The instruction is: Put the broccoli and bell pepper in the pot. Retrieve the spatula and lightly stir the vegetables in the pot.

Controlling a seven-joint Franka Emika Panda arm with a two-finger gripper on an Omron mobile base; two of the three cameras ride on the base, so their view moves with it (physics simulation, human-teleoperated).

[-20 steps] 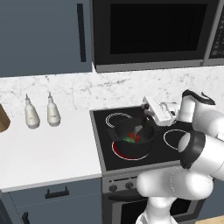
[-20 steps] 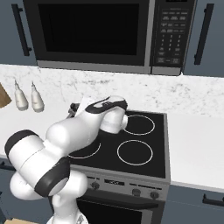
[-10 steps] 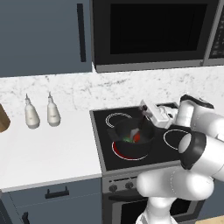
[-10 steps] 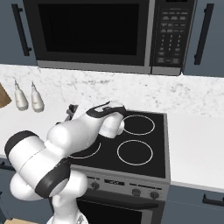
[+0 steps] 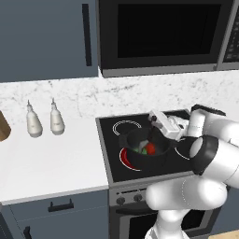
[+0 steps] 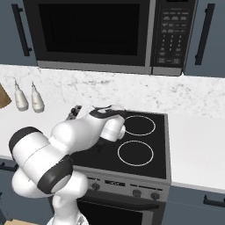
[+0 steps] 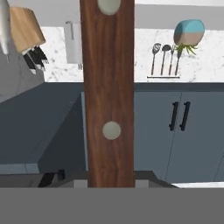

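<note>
The spatula (image 7: 108,96) stands upright through the middle of the view, its reddish-brown wooden handle bearing two pale round rivets. Behind it are blue-grey cabinet doors (image 7: 179,127), a knife block (image 7: 26,33) at upper left, and hanging utensils (image 7: 164,57) on the marbled wall.

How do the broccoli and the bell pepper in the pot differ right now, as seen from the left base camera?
The broccoli is green and looks lumpy; the bell pepper is red, round and smooth. The broccoli lies to the left in that view, and the bell pepper sits to its right, closer to the gripper. Both are small, about the same size, and lie side by side inside the black pot on the stove.
</note>
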